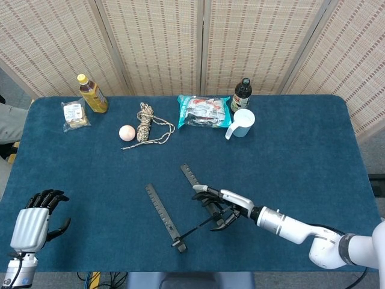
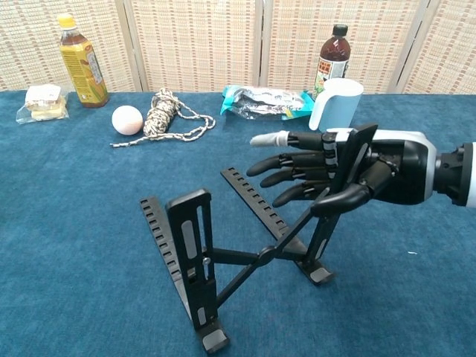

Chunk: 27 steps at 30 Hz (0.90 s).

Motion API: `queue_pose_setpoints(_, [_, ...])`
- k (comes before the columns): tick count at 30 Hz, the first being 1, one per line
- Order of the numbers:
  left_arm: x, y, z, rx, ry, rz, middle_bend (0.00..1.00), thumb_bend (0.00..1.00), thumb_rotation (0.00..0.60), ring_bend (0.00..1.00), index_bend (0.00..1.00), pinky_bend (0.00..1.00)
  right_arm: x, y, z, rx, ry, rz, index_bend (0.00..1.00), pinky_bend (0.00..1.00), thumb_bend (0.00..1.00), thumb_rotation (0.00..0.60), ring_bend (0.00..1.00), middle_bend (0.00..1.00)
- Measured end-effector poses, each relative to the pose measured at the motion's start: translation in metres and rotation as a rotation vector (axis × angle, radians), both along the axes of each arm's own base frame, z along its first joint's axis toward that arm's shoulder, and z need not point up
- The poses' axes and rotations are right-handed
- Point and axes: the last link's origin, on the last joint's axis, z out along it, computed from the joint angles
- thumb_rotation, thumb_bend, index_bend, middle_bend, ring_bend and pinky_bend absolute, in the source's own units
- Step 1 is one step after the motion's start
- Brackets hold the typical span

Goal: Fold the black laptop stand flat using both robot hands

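The black laptop stand (image 2: 245, 256) stands unfolded on the blue table, with a near left upright (image 2: 192, 253) and a right upright (image 2: 338, 186) joined by crossed bars. In the head view the stand (image 1: 174, 217) lies at the table's front middle. My right hand (image 2: 338, 175) is at the top of the right upright, which runs between the thumb and the stretched-out fingers (image 2: 286, 160); the fingers are spread, not closed around it. The right hand (image 1: 219, 206) reaches that upright from the side. My left hand (image 1: 33, 223) hangs off the front left corner, holding nothing.
Along the back stand a yellow bottle (image 1: 92, 93), a snack pack (image 1: 74, 114), a pink ball (image 1: 127, 133), a rope bundle (image 1: 146, 125), a foil packet (image 1: 204, 112), a dark bottle (image 1: 242, 94) and a white cup (image 1: 242, 123).
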Motion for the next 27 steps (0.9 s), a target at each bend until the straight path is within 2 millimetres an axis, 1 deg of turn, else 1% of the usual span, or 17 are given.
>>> queue_pose_setpoints(13, [0.000,0.002,-0.002,-0.006,0.002,0.002,0.25,0.25,0.600,0.17,0.34,0.17,-0.018,0.008,-0.008,0.051,0.042,-0.060,0.01,0.21,0.00,0.600,0.13,0.18])
queue_pose_setpoints(27, [0.000,0.003,-0.002,-0.010,0.001,-0.003,0.25,0.25,0.600,0.17,0.34,0.16,-0.030,0.015,-0.005,0.130,0.027,-0.163,0.00,0.21,0.00,0.600,0.12,0.18])
